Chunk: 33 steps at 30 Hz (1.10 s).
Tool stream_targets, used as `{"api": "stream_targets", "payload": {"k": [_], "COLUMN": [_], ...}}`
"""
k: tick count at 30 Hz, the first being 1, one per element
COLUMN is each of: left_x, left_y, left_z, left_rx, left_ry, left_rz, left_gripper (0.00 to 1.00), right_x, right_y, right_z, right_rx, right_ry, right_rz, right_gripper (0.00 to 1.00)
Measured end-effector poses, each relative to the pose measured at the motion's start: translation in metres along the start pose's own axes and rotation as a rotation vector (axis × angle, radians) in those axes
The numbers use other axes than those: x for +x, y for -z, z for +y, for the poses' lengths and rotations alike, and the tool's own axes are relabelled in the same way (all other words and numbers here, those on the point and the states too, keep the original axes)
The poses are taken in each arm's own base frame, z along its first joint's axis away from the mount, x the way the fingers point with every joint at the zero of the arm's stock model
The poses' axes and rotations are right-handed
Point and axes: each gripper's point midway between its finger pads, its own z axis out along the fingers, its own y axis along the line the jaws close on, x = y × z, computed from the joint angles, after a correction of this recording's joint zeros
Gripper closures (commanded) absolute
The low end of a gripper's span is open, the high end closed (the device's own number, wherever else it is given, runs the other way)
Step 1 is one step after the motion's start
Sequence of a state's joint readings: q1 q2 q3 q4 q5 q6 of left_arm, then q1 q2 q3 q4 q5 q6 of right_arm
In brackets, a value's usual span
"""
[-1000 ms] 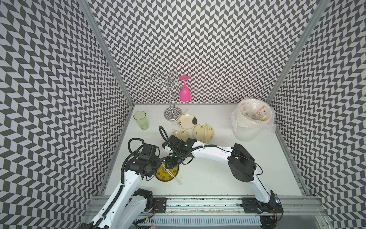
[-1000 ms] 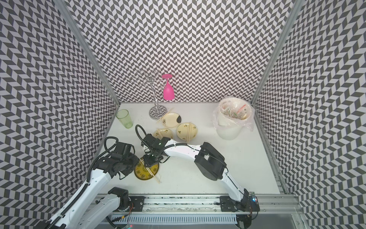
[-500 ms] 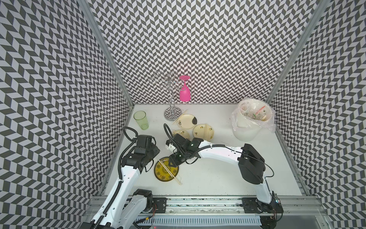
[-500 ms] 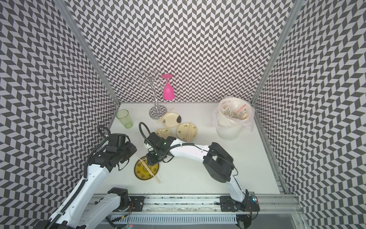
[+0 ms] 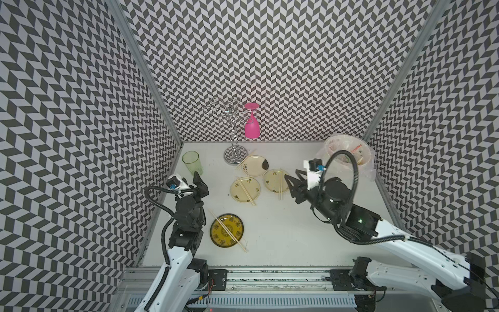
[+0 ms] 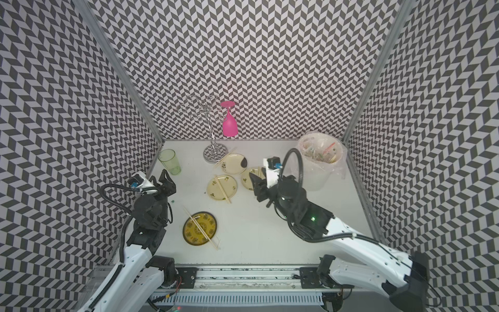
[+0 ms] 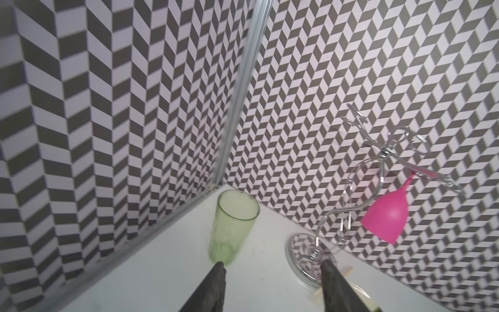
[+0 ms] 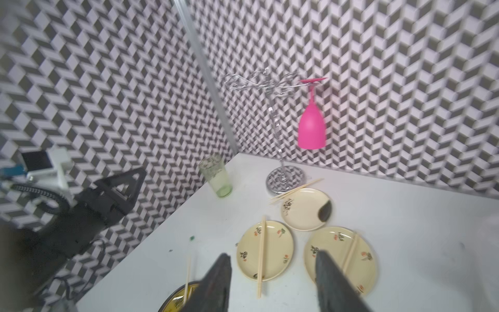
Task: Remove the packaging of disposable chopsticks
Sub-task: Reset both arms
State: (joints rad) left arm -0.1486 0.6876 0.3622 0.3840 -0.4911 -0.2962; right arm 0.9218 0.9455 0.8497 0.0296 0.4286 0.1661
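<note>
Bare disposable chopsticks lie on plates: one pair [image 5: 228, 234] slants across the dark yellow plate [image 5: 234, 227], and another pair [image 5: 246, 190] crosses a cream plate [image 5: 237, 195]. A third pair [image 5: 280, 184] rests on a cream plate [image 5: 271, 179], and a further pair [image 5: 243, 160] lies at the back plate's edge. No packaging shows on the table. My left gripper [image 5: 199, 178] [image 7: 272, 263] hangs open and empty near the green cup [image 5: 191, 162]. My right gripper [image 5: 292, 175] [image 8: 272, 255] is open and empty, raised to the right of the cream plates.
A white bin [image 5: 348, 155] lined with a crinkled clear bag stands at the back right, its contents too small to tell apart. A wire glass rack [image 5: 235, 155] with a hanging pink glass [image 5: 252, 127] stands at the back. Patterned walls close in three sides.
Both grippers left the yellow plate and opened. The left one rose toward the green cup; the right arm swung back to the right. A chopstick pair stays on the yellow plate.
</note>
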Motion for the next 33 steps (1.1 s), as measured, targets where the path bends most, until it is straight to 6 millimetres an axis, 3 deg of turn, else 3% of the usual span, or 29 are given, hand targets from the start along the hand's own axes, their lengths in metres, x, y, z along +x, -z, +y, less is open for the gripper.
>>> {"api": "stream_targets", "payload": {"k": [3,6,10,14,22,33], "left_x": [0.014,0.025,0.057,0.083,0.096,0.112], "left_y": [-0.003,-0.005,-0.006,-0.007,-0.001,-0.002], "left_z": [0.013,0.022,0.037,0.045,0.026,-0.008], "left_rx": [-0.054,-0.086,-0.111,-0.102,0.063,0.301], "left_ry": [-0.091,-0.137,-0.190,-0.223,-0.282,-0.305], "left_rz": [-0.017,-0.027,0.009,0.058,0.032,0.044], "left_gripper": [0.41,0.41,0.40,0.39,0.35,0.32], "right_x": [-0.002,0.019,0.055,0.081,0.157,0.164], "right_y": [0.016,0.031,0.049,0.056,0.061,0.062], "right_z": [-0.063,-0.130,-0.185,-0.208,-0.251,-0.265], "right_rx": [0.207,0.434,0.610,0.671,0.747,0.697], "right_ry": [0.037,0.084,0.120,0.121,0.149,0.141], "right_rz": [-0.108,-0.131,-0.114,-0.115,0.001,-0.084], "right_gripper": [0.42,0.42,0.43,0.43,0.43,0.43]}}
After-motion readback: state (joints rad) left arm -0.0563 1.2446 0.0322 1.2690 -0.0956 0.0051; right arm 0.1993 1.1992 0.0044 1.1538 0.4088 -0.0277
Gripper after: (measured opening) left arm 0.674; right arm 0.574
